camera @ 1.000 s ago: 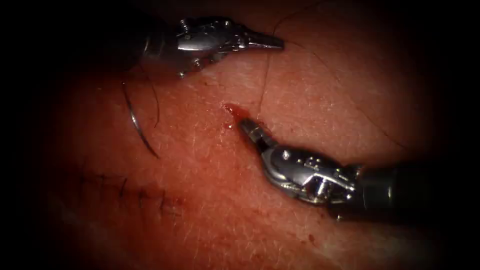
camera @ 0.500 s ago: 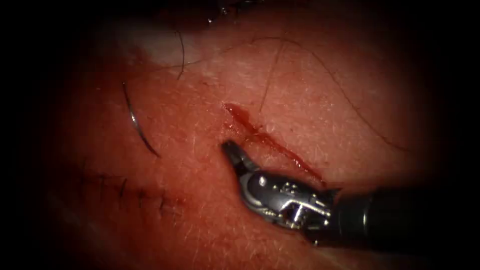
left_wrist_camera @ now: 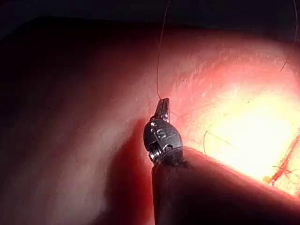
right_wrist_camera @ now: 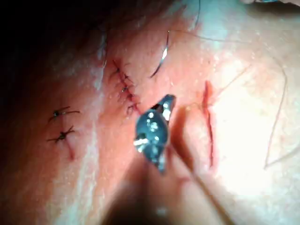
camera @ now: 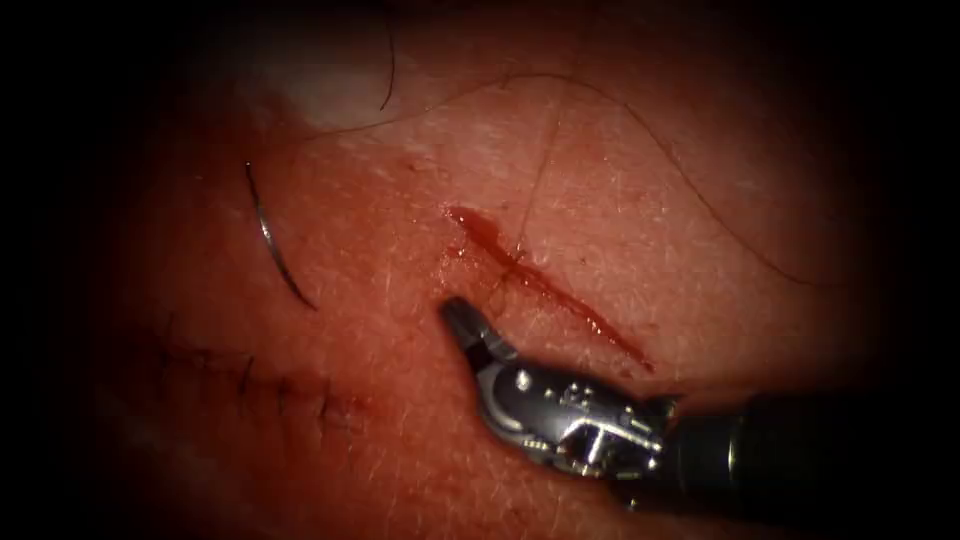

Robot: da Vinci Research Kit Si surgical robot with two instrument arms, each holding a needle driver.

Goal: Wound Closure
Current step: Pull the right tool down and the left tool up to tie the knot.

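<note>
The cut (camera: 545,285) runs slantwise on the tissue (camera: 620,220), with red fluid along it. The curved needle (camera: 268,240) lies free on the tissue well left of the cut, not in the tissue and held by no tool. It also appears in the right wrist view (right_wrist_camera: 161,58). Thread (camera: 650,140) arcs over the tissue and one strand crosses the cut's upper part. My right tool (camera: 455,310) rests just left of the cut, jaws shut on nothing, also seen at its wrist (right_wrist_camera: 168,101). In the left wrist view my left tool (left_wrist_camera: 163,102) is shut on a thread strand (left_wrist_camera: 158,61).
An older stitched line (camera: 250,385) lies at the lower left, beyond the needle. The right wrist view shows these stitches (right_wrist_camera: 124,86) and two separate knots (right_wrist_camera: 61,124). A loose thread end (camera: 385,70) hangs at the top.
The left tool has drawn back upward out of the endoscope view, taking a thread strand with it. The right tool has moved from the cut's upper end down to its left side.
</note>
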